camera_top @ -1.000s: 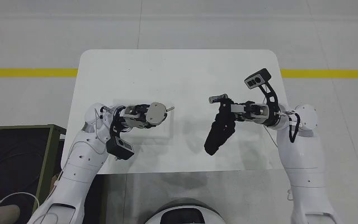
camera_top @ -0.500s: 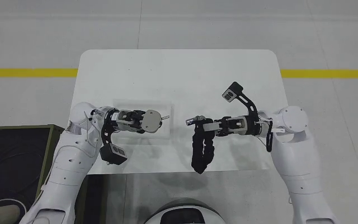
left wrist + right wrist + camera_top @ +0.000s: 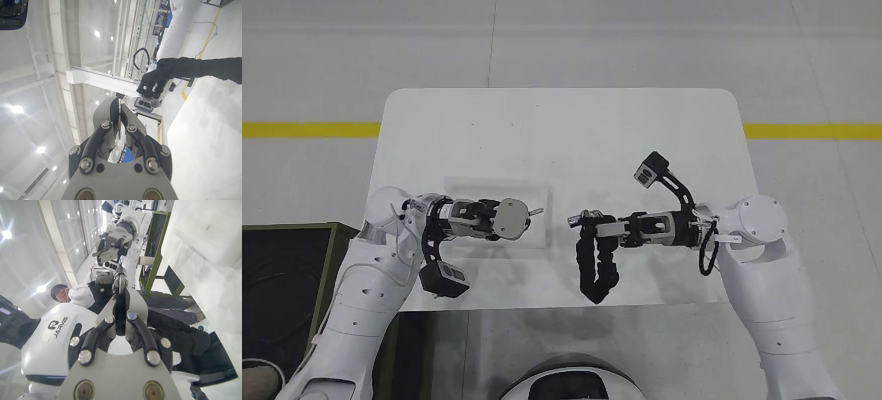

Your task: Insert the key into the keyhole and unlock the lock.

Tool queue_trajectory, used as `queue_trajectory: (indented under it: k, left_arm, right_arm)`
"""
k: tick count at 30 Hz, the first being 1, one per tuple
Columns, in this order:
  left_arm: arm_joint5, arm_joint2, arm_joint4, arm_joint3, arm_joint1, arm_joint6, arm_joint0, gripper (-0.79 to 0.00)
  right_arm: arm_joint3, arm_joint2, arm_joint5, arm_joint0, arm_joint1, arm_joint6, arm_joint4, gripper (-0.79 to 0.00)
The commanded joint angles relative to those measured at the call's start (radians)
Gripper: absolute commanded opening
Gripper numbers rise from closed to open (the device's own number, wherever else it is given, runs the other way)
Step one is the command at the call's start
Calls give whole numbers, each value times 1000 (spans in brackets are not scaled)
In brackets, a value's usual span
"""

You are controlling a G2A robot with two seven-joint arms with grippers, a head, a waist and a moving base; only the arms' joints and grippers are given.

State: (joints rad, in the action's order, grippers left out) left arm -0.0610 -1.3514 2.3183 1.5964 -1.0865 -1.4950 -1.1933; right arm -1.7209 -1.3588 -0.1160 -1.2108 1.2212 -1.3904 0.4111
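Observation:
My left gripper [image 3: 516, 216] hovers over the table's left half, shut on a small metal key [image 3: 534, 211] whose tip points right. The thin key [image 3: 119, 117] stands edge-on between the fingers. My right gripper [image 3: 613, 228] is shut on a black fabric-sleeved cable lock [image 3: 593, 268], whose loop droops toward the table's front edge. The lock's metal head [image 3: 580, 219] faces the key across a short gap. From the left wrist, the round keyhole end [image 3: 155, 103] looks straight at me. From the right wrist, the lock head [image 3: 119, 279] lies just short of the key [image 3: 95, 254].
A flat white slab [image 3: 470, 190] lies on the white table [image 3: 562, 130] beneath my left gripper. A dark green cart [image 3: 292, 262] stands beside the table's left edge. Open table surface stretches behind both grippers.
My right arm has carried the cable lock left toward the key, and its loop now hangs lower. My left gripper has shifted slightly left and toward the front, yet the gap has narrowed.

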Motion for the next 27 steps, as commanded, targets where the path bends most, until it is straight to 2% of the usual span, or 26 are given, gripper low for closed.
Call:
queue_trajectory:
  k: [1,5,10,27]
  left_arm:
    - [-1,-9,41,18,5,-3,-13,-785]
    - [28,-8,98,36,9,-22,-22,-785]
    - [42,-19,118,39,11,7,-32,-785]
    - [15,-15,131,31,13,29,-28,-785]
  right_arm:
    - [-4,4,-31,21,-2,5,9,-785]
    - [-13,27,-53,50,-4,10,-1,-785]
    - [-3,58,-45,75,-6,12,-10,-785]
    - [5,95,-1,82,-16,32,-11,-785]
